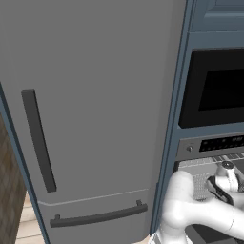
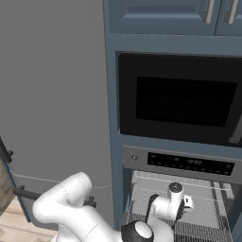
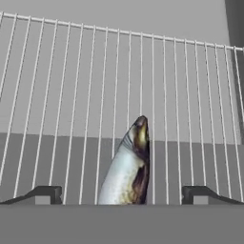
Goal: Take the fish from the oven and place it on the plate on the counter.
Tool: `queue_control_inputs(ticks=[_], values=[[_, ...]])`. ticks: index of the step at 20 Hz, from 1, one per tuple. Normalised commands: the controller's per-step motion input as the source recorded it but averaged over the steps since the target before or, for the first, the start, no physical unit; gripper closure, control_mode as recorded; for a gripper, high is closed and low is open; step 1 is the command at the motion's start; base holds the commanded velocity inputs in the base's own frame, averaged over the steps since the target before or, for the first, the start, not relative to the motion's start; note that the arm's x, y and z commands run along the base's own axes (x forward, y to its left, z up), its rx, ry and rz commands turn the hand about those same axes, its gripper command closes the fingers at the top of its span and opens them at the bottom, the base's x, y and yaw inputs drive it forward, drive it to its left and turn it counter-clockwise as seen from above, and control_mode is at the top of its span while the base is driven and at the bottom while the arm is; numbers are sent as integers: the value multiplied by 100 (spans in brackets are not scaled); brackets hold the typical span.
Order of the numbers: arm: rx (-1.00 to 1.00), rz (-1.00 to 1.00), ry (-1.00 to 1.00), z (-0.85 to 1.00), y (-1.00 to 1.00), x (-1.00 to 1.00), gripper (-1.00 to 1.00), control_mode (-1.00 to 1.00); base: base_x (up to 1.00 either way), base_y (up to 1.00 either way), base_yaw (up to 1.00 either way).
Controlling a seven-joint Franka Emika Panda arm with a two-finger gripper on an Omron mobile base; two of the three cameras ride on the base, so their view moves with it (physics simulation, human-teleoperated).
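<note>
Since the oven (image 2: 182, 165) stands open with its wire rack (image 3: 122, 86) reaching away ahead of the pincer (image 3: 122, 194), you already have the arm inside the cavity, the hand low over the rack. Your pincer is spread wide, pinching nothing, one tip on each side of the fish (image 3: 127, 167). That fish lies on the rack straight ahead, between the tips, its long axis running away from you along the wires, crosswise to the closing line. You likely need only ease forward and close across its narrow body.
</note>
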Motion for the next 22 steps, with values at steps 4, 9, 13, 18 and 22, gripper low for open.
queue_control_inputs(ticks=[4,9,13,18,22], values=[[0,-2,5,-55,17,1,-100,-100,0,0,0],[0,-1,1,-40,7,0,-100,-100,0,0,0],[0,0,0,-14,0,0,-100,-100,0,0,0],[1,0,0,-21,0,-3,-100,-100,0,0,0],[7,0,0,-21,0,-3,100,-100,0,0,0]])
